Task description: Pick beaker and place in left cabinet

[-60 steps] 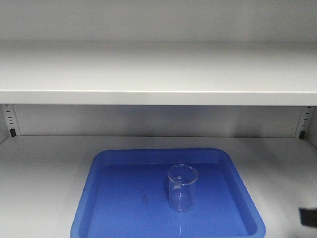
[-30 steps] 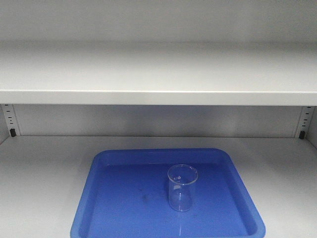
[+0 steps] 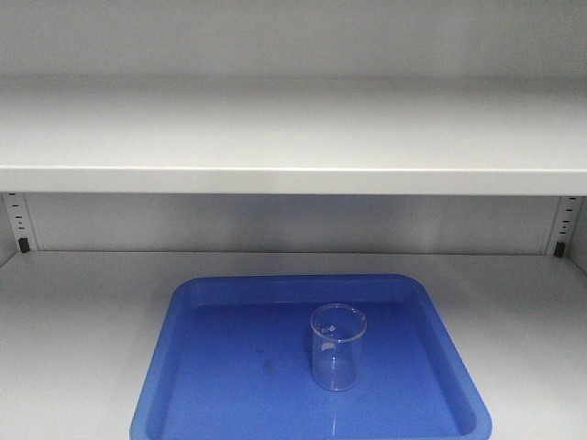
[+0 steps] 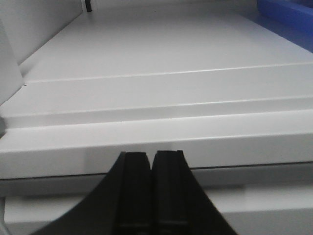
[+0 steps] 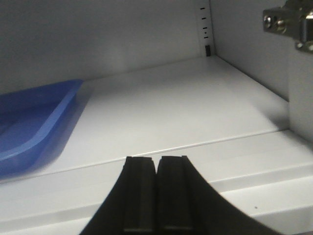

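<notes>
Colours of the shelf scene

A clear glass beaker (image 3: 337, 347) with faint white markings is seen on a bright blue tray (image 3: 220, 385); pale grey cabinet (image 3: 293, 128) shelves and black gripper fingers (image 4: 137, 196) are shown.

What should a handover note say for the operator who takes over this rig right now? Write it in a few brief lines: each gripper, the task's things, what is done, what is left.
Left gripper: shut, empty, at the front edge of the shelf.
Right gripper: shut, empty, at the front edge of the shelf, right of the blue tray.
Beaker: upright in the blue tray on the lower shelf of the left cabinet, nothing touching it.
Done: beaker stands inside the cabinet, released.
Left: seemingly nothing but pulling the arms clear.
</notes>
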